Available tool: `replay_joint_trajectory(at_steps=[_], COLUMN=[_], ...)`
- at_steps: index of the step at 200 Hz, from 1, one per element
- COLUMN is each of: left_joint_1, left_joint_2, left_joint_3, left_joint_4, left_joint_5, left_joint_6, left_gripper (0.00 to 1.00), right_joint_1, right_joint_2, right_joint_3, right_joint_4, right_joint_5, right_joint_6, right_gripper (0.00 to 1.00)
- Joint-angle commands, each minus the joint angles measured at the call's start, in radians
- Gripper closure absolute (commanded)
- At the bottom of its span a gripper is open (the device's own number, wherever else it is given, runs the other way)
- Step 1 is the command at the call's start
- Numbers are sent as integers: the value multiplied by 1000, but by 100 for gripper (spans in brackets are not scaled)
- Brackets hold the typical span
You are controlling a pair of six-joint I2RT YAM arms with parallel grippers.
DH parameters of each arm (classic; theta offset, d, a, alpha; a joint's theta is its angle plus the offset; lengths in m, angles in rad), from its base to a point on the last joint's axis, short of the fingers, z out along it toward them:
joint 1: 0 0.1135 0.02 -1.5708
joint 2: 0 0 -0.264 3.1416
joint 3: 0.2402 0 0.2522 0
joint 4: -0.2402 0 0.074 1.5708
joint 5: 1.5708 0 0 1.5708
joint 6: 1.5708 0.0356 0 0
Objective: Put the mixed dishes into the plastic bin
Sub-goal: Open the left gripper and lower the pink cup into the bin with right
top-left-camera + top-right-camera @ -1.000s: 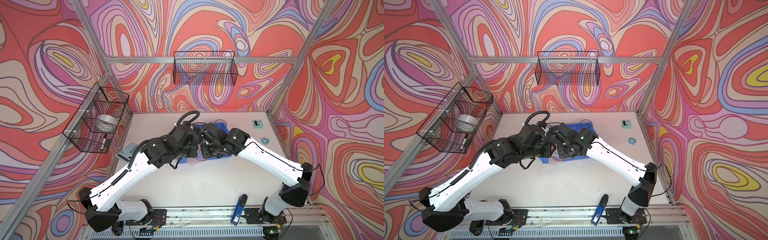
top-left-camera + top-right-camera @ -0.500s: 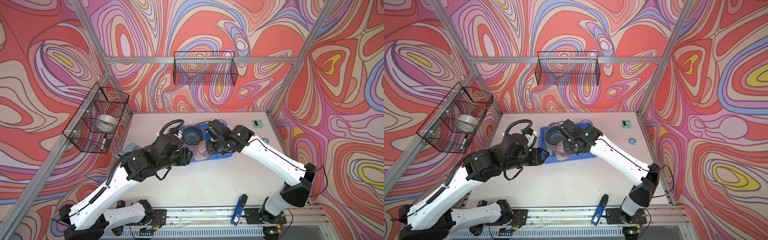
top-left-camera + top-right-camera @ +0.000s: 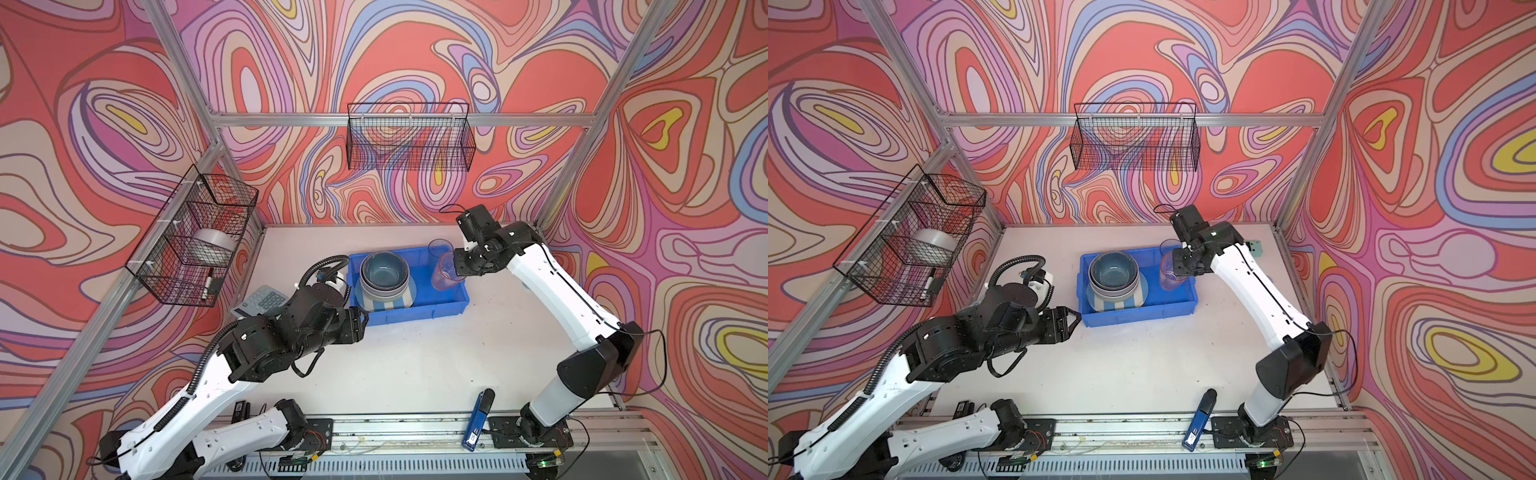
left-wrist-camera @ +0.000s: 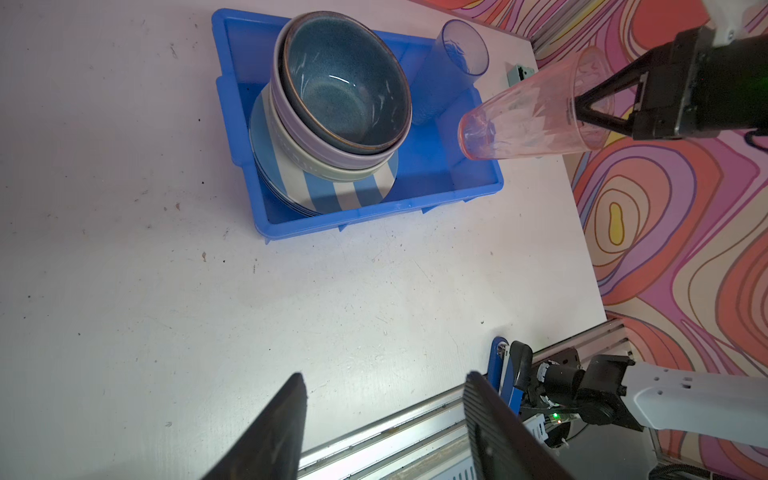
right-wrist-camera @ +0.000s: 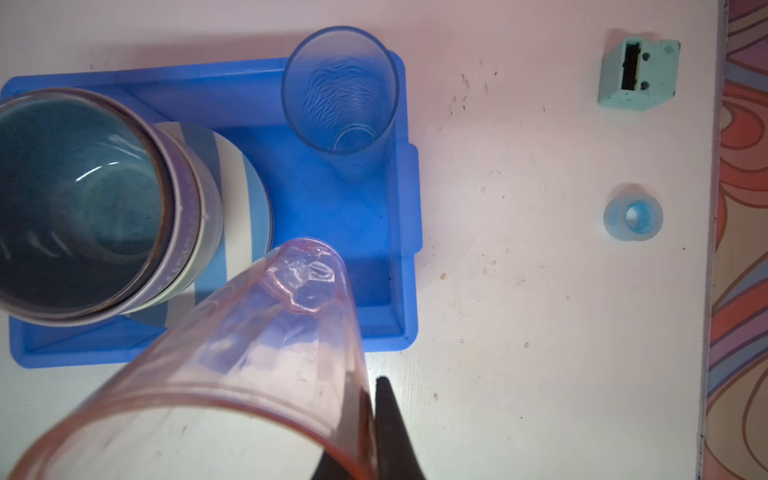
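Pink cup (image 4: pixel 536 104) tilted over plastic bin (image 4: pixel 374 210), rim pinched by right gripper (image 4: pixel 579 103).
Next, likely: lower upright, release; left gripper (image 4: pixel 383 380) spread, empty.

Mid-frame in both top views, the plastic bin (image 3: pixel 415 316) is bright blue. Inside it a plate (image 3: pixel 387 306) striped light blue and white carries three stacked bowls: a pale green bowl (image 4: pixel 324 174), a lavender bowl (image 4: pixel 291 124), and on top a dark blue bowl (image 4: pixel 345 83), mottled glaze with a brownish rim. The pink cup (image 4: pixel 528 120) is translucent, as is the grey-blue cup (image 4: pixel 440 83). The worktop (image 3: pixel 415 365) is off-white with dark specks. The walls (image 3: pixel 415 54) swirl in coral, lavender, blue, cream and yellow, outlined dark. The wire baskets (image 3: pixel 409 141) are black.
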Motion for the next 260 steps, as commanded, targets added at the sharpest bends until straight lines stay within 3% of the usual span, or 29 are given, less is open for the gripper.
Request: replay_joint_trajectory(at_steps=[1, 131, 260], left_joint_1=[-4, -2, -3], left_joint_2=[-36, -96, -97], left_joint_3=[-22, -82, -106], left_joint_4=[-47, -83, -114], left_joint_5=[-57, -117, -183], left_joint_6=[-23, -42, -38], left_gripper=[34, 31, 29], right_joint_1=[-26, -70, -70], right_joint_2=[56, 223, 227], right_joint_3=[28, -8, -100], right_joint_4=[-3, -28, 8], right_joint_5=[10, 13, -1], right_joint_6=[-58, -105, -87], right_gripper=[100, 100, 95])
